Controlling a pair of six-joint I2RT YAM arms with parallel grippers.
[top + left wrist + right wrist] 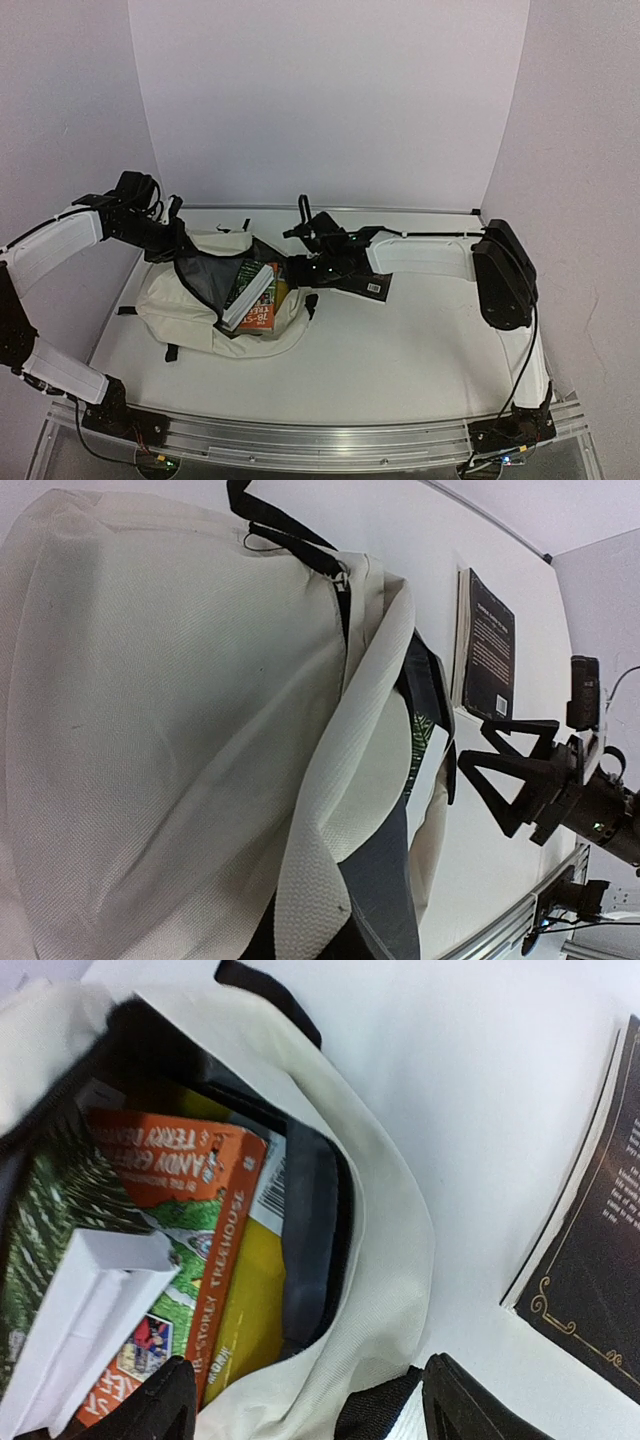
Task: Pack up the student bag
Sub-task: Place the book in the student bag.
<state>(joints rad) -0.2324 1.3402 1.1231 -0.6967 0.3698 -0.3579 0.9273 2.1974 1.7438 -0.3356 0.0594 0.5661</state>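
Bag: on tabletop, left of centre, mouth open, books inside; left claw pressed together, apparently pinching rim; right claw spread above mouth; advice: lift clear before fetching black book.

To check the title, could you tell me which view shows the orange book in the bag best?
Right wrist view: the orange book is close up inside the student bag, spine lettering readable. The top view shows it small; the left wrist view misses it.
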